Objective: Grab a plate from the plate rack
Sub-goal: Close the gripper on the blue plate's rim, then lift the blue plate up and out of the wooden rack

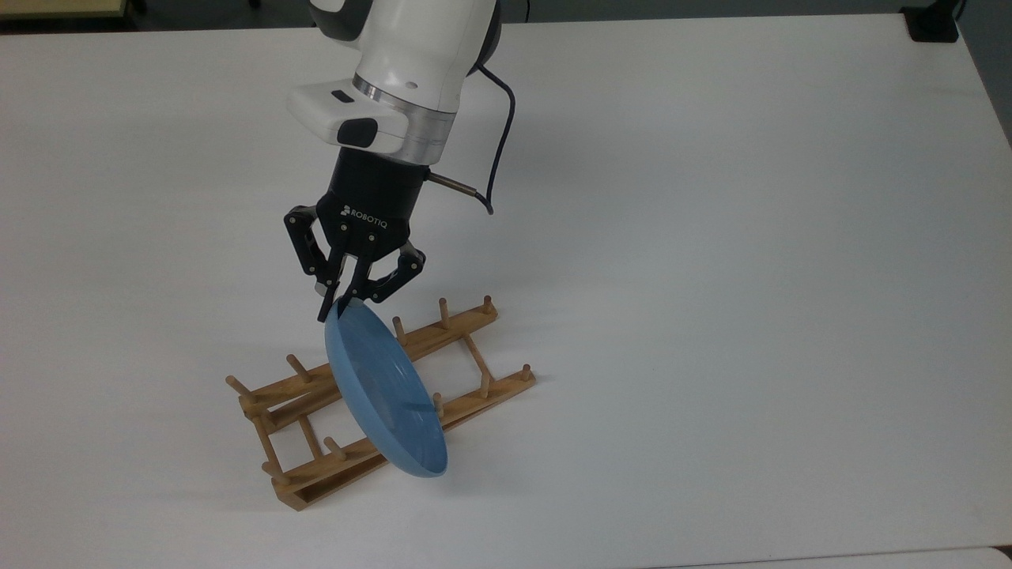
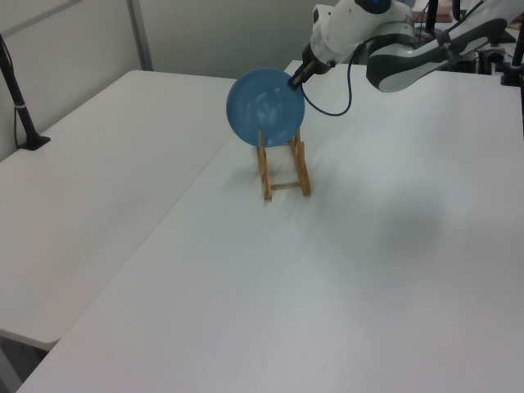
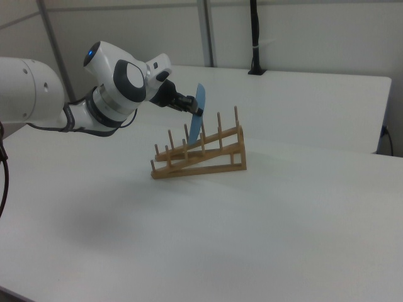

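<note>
The light-blue plate [image 1: 383, 395] stands on edge, tilted, between the pegs of the wooden plate rack [image 1: 466, 322] near the table's front in the top view. My gripper [image 1: 336, 310] comes down from above and is shut on the plate's upper rim, one finger on each face. In the left view the plate [image 2: 264, 106] faces the camera above the rack [image 2: 264, 176], and the gripper [image 2: 292, 80] pinches its upper right edge. The right view shows the plate [image 3: 199, 116] edge-on in the sloping rack [image 3: 208, 160], with the gripper [image 3: 195, 110] at its top.
The white table [image 1: 711, 237] stretches wide to the top view's right of the rack. A black cable [image 1: 498, 150] loops off the wrist. A black clamp base [image 1: 933, 24] sits at the far right corner. A second table with a black post [image 2: 20, 106] adjoins on the left view's left.
</note>
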